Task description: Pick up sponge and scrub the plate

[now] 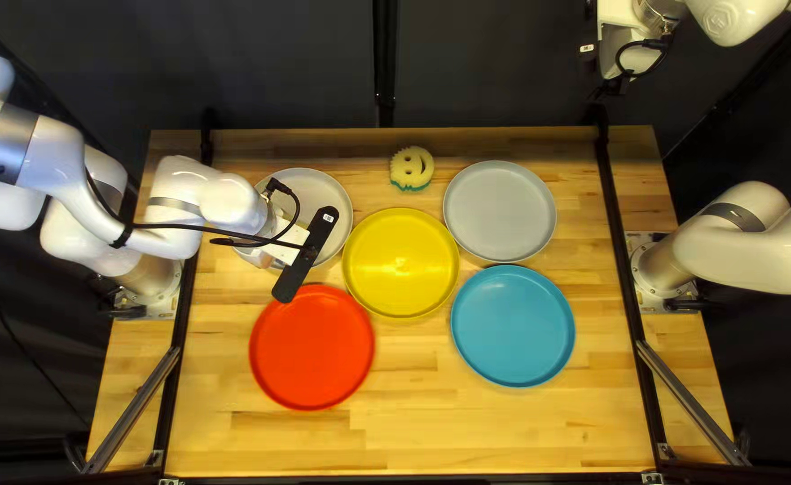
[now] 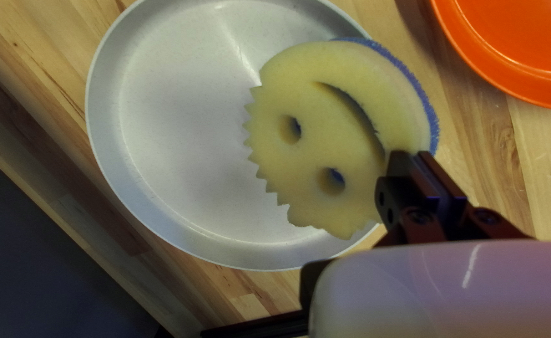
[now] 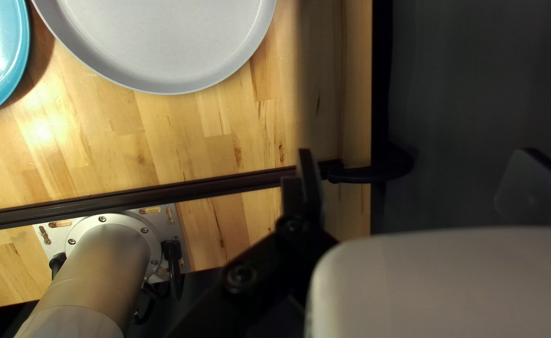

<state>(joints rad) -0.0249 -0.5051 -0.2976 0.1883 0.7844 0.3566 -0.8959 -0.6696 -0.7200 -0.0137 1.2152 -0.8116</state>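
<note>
And here's the sponge [image 2: 332,138], up close in the left wrist view: a round smiley face in thick, pale yellow foam, with two round eye holes, a curved slot of a smile and a jagged row of spikes for hair. A rough blue layer peeks out along the smile-side rim, and there's blue down inside the eye holes too. The yellow face is towards the camera, and the sponge lies over the side of the pale plate [image 2: 181,125], overlapping its rim; contact between them, I can't tell.

In the top left view, the left gripper [image 1: 306,255] is above that plate, hiding the sponge. Close in, the left gripper [image 2: 418,164] is clamped on the sponge's edge, its two fingers almost together. Over to the right gripper [image 1: 624,56], up beyond the table's [image 1: 413,440] far edge; in its own wrist view, the right gripper [image 3: 416,153] has its fingers wide apart.

Second smiley on the table: a yellow sponge with a green underside [image 1: 411,169], near the far edge, beyond the yellow plate [image 1: 401,263]. Grey plate [image 1: 500,211], blue plate [image 1: 512,326] and red plate [image 1: 312,348] complete the spread. Writing? A tiny pale label [image 1: 328,217] sits on the left gripper's black bar, too small to read.
</note>
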